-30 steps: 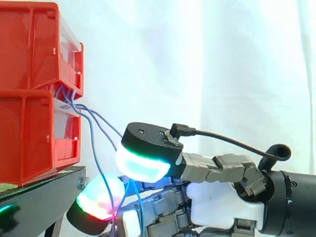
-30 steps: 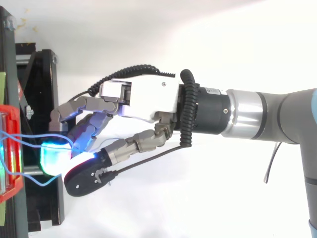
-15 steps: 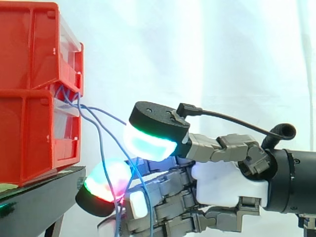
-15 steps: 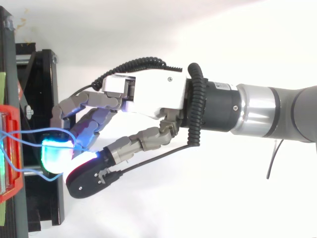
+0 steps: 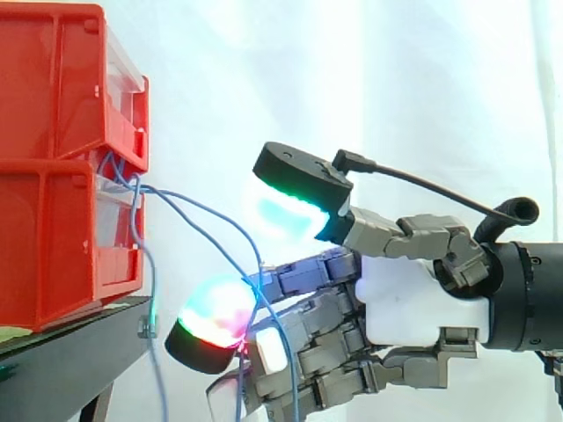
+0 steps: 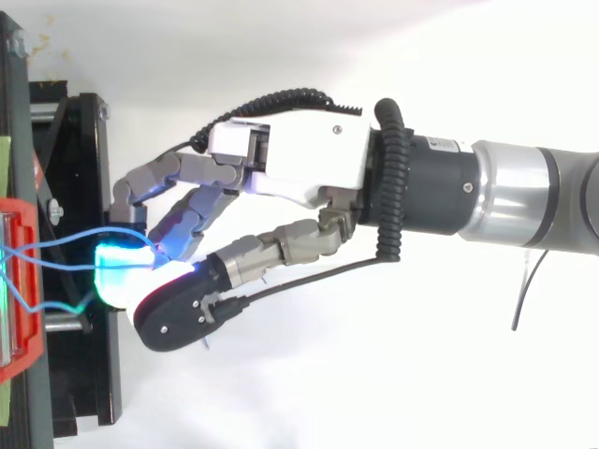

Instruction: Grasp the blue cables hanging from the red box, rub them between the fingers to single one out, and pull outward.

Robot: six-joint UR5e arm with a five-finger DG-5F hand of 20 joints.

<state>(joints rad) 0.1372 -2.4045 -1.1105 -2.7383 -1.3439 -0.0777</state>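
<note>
cables: we see the blue cables (image 5: 123, 176) come out from between the two stacked red bins (image 5: 44, 237) at their right front edge and fan out to the right and downward.
cable path: two strands slope down to the hand (image 5: 413, 303), cross its uppermost finger and drop on between the fingers below; another strand hangs straight down just beside the lower bin.
hand state: we find the fingers curled with the strands caught between them, while the thumb is raised clear above, with a gap under it in the side view.
pads: the thumb pad (image 5: 286, 211) glows green and cyan; the fingertip pad (image 5: 215, 316) nearest the bins glows magenta, red and green.
hand place: right of the bins, near them but not touching, at about the height of the lower bin's base.
arm: it (image 6: 524, 196) reaches in from the right edge.
surroundings: the bins sit on a black stand (image 5: 62, 347) before a white curtain (image 5: 369, 88).
</note>
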